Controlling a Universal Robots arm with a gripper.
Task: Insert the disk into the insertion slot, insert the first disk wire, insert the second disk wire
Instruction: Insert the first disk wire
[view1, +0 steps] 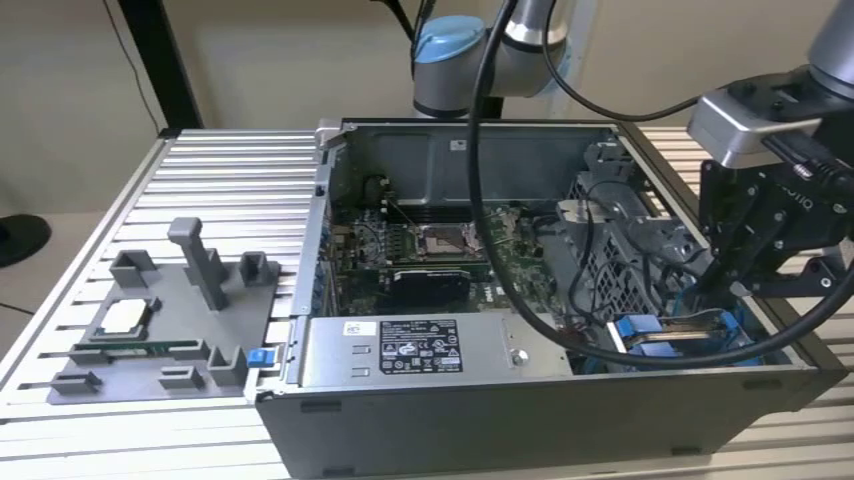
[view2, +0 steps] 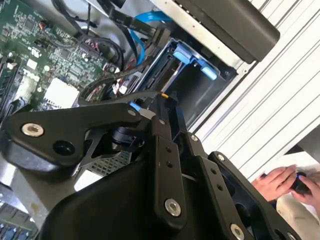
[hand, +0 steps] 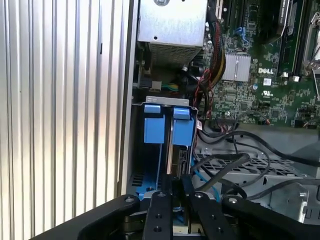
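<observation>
- Standing on edge inside the insertion slot (hand: 165, 101): the disk (hand: 170, 150), in the corner of the computer case (view1: 534, 420) nearest the exterior view's right.
- In the first wrist view, a thin strip of disk edge between two blue tabs (hand: 153, 125) that stand side by side at the slot's mouth.
- Just above the slot, inside the case: the gripper (hand: 178, 187), fingers drawn nearly together. Something small and dark between them, not identifiable. Cannot tell whether touching the disk.
- Beside the gripper in the first wrist view, loose black cables (hand: 235, 165) draped over a perforated drive cage (hand: 260, 172) within the case.
- In the second wrist view, a blue flat cable (view2: 142, 22) curving along the case wall near the slot.
- Deeper in the case, the green motherboard (hand: 250, 95), seen in both wrist views.
- Along the case's near wall in the exterior view, the grey power-supply box (view1: 400, 350) with its sticker, next to the slot.
- In the exterior view, the arm (view1: 481, 50) rising behind the case, with a thick black hose looping from it down in front of the case and back up to the gripper.
- Outside the case, on the exterior view's left, a grey plastic parts tray (view1: 160, 340) carrying a processor and a memory stick.
- Under the case and tray, a slatted aluminium table (view1: 227, 170).
- In the second wrist view, past the table edge and well apart from the case, a person's hands (view2: 280, 182) on a small dark object.
</observation>
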